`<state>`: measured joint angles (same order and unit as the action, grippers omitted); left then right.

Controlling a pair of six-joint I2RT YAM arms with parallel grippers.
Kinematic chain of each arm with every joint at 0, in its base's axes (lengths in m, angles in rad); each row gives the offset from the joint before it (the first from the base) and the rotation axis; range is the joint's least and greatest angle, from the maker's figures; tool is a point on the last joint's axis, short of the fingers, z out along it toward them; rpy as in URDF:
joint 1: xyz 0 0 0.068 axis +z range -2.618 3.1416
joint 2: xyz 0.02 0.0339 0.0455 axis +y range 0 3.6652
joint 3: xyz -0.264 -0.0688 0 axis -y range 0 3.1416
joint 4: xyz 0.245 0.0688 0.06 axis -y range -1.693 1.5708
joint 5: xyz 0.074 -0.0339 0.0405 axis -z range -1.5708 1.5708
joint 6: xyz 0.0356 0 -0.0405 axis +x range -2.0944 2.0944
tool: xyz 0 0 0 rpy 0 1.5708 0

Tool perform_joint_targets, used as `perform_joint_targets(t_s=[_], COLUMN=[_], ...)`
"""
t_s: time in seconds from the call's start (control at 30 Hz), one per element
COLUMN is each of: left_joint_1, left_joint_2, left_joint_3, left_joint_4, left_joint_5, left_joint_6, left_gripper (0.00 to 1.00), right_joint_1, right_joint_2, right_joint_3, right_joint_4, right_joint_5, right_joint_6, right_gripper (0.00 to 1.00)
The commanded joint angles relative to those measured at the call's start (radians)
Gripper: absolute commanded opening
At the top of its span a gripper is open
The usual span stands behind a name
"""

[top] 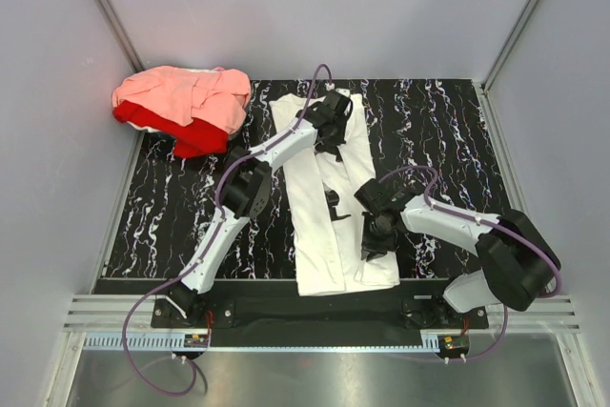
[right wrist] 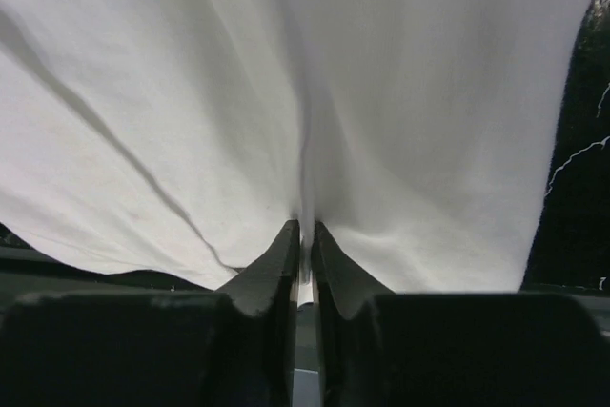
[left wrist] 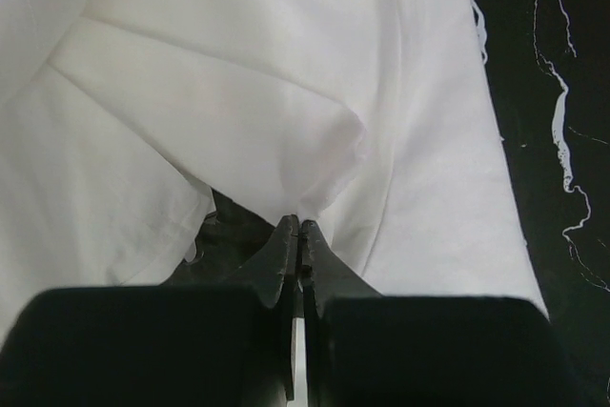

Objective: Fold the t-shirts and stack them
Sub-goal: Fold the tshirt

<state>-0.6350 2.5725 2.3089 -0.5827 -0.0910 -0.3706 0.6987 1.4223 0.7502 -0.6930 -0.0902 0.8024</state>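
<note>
A white cotton short-sleeved t-shirt with a black graphic print point(top: 319, 226) lies in the middle of the black, white-veined marble-pattern surface point(top: 438, 131). It forms a long, narrow strip running from just short of the far edge down to the near edge. Part of the print shows along its centre line.

The left arm point(top: 248, 188) rises from its base at the near-left corner and slants right. It bends at a bulky elbow and stretches its forearm to the far end of the shirt, where the wrist tips down over the cloth. In the left wrist view the left jaws are pressed together on a raised peak of white fabric point(left wrist: 238, 121). Folds spread away from the pinch and the dark surface shows to the right.

The right arm point(top: 448, 218) starts at the near-right corner. It doubles back at a large shoulder joint and lays its forearm leftward and low, with the wrist turned down at the shirt's right border near the near edge. In the right wrist view the right jaws are clamped on a thin pleat of the same white cloth point(right wrist: 315, 83), which fans upward in taut creases.

At the far-left corner, close beside the left arm's elbow, a crumpled salmon-pink cloth t-shirt point(top: 181, 94) sits on top of a red cloth t-shirt point(top: 195, 137).
</note>
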Motion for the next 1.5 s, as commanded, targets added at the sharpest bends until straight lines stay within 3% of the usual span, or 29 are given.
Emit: perform_joint_targets(t_s=[0.0, 0.13, 0.4, 0.77, 0.8, 0.83, 0.9, 0.93, 1.07, 1.27, 1.33, 1.47], left_joint_1=[0.008, 0.015, 0.049, 0.115, 0.120, 0.124, 0.129, 0.130, 0.130, 0.132, 0.139, 0.159], left_joint_2=[-0.089, -0.118, -0.209, -0.216, -0.209, -0.201, -0.183, -0.192, -0.320, -0.557, -0.563, -0.451], left_joint_3=[-0.006, -0.008, -0.069, -0.207, -0.209, -0.207, -0.189, -0.189, -0.334, -0.548, -0.595, -0.522], left_joint_4=[0.030, 0.026, 0.026, 0.049, 0.046, 0.040, 0.002, -0.009, 0.013, 0.061, 0.081, 0.075], left_joint_5=[-0.007, 0.004, 0.027, 0.080, 0.085, 0.109, 0.137, 0.125, 0.099, 0.034, 0.031, 0.079], left_joint_6=[-0.004, -0.008, -0.013, -0.041, -0.041, -0.041, -0.037, -0.033, -0.030, -0.036, -0.025, -0.021], left_gripper=[0.00, 0.00, 0.00, 0.02, 0.25, 0.38, 0.70, 0.74, 0.81, 0.83, 0.84, 0.84], right_joint_1=[0.022, 0.036, 0.104, 0.209, 0.211, 0.212, 0.217, 0.216, 0.216, 0.144, 0.044, -0.106], right_joint_2=[0.023, 0.014, 0.013, 0.084, 0.089, 0.092, 0.083, 0.057, -0.051, -0.141, -0.157, -0.109], right_joint_3=[0.043, 0.075, 0.185, 0.175, 0.178, 0.190, 0.215, 0.241, 0.319, 0.336, 0.296, 0.264], right_joint_4=[0.029, -0.014, -0.135, -0.161, -0.165, -0.181, -0.206, -0.230, -0.290, -0.321, -0.272, -0.134], right_joint_5=[0.035, 0.067, 0.083, 0.061, 0.063, 0.075, 0.086, 0.119, 0.203, 0.258, 0.224, 0.123], right_joint_6=[0.015, 0.011, -0.008, 0.004, 0.001, 0.003, 0.000, 0.000, 0.006, 0.023, 0.002, -0.095], right_gripper=[0.13, 0.00, 0.00, 0.01, 0.33, 0.49, 0.70, 0.79, 0.90, 0.94, 0.93, 0.83])
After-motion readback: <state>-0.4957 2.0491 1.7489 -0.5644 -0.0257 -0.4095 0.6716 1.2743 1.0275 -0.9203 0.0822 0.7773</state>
